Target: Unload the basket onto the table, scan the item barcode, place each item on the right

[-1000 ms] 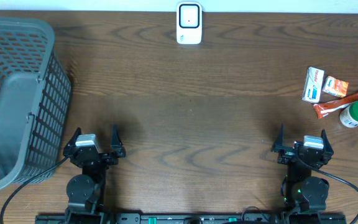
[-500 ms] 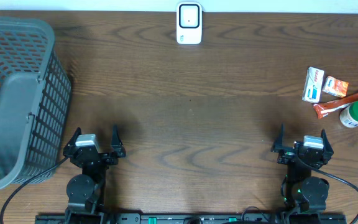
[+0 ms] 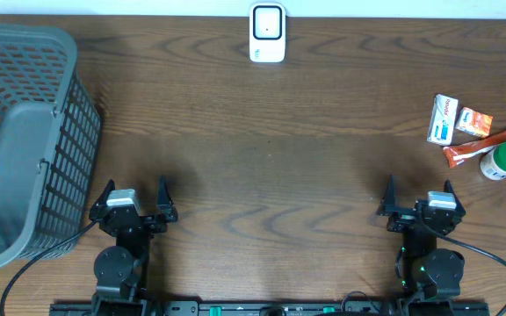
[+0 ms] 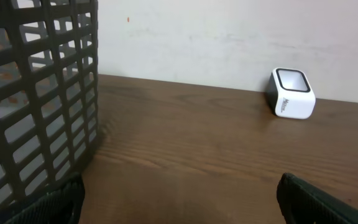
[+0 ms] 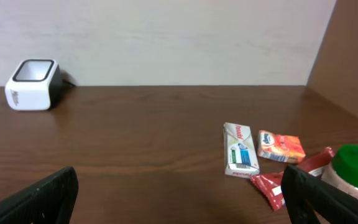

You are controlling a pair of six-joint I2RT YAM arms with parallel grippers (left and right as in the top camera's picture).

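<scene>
The white barcode scanner (image 3: 267, 33) stands at the table's far edge, also seen in the left wrist view (image 4: 293, 93) and the right wrist view (image 5: 33, 84). Items lie at the far right: a white and blue box (image 3: 443, 119) (image 5: 238, 149), a small orange box (image 3: 473, 121) (image 5: 281, 147), a red wrapper (image 3: 475, 150) (image 5: 272, 185) and a green-lidded jar (image 3: 504, 161) (image 5: 356, 168). My left gripper (image 3: 136, 189) (image 4: 179, 199) is open and empty at the near left. My right gripper (image 3: 418, 189) (image 5: 179, 196) is open and empty, near and to the left of the items.
A large grey mesh basket (image 3: 25, 140) (image 4: 36, 93) fills the left side of the table, close to my left gripper. A light wall runs behind the table's far edge.
My right gripper has shifted slightly to the left. The left arm and all objects are unmoved.
</scene>
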